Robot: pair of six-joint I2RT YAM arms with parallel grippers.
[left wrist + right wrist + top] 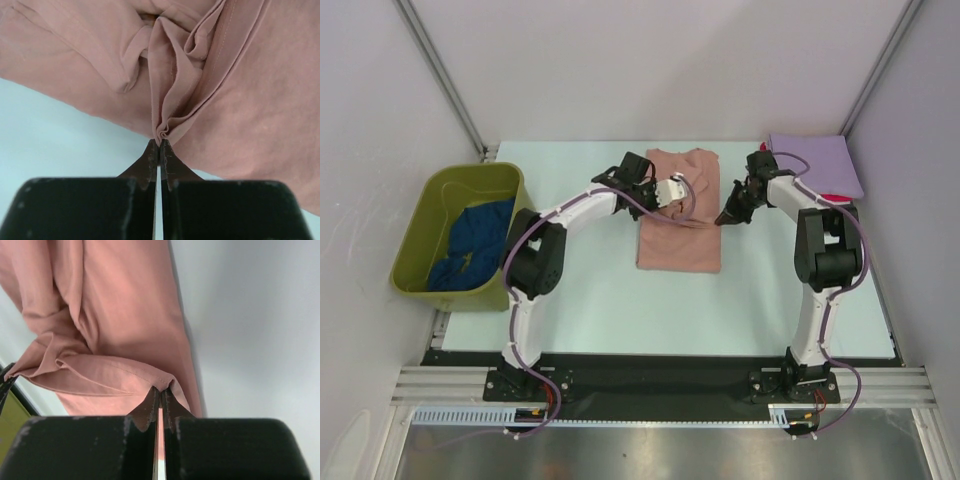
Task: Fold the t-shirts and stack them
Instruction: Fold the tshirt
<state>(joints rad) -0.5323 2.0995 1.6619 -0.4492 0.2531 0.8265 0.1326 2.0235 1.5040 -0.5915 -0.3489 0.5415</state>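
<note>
The salmon-pink t-shirt [682,235] lies partly folded mid-table. My left gripper [672,192] is shut on a bunched fold of it [161,134] at its left side. My right gripper [724,218] is shut on its hemmed edge [161,386] at the right side. The lavender t-shirt [812,162] lies folded at the far right, with a red t-shirt [838,197] peeking from under it. The dark blue t-shirt [472,245] is crumpled in the tub.
The olive-green plastic tub [430,200] stands at the table's left edge. Grey walls close in the table on the left, back and right.
</note>
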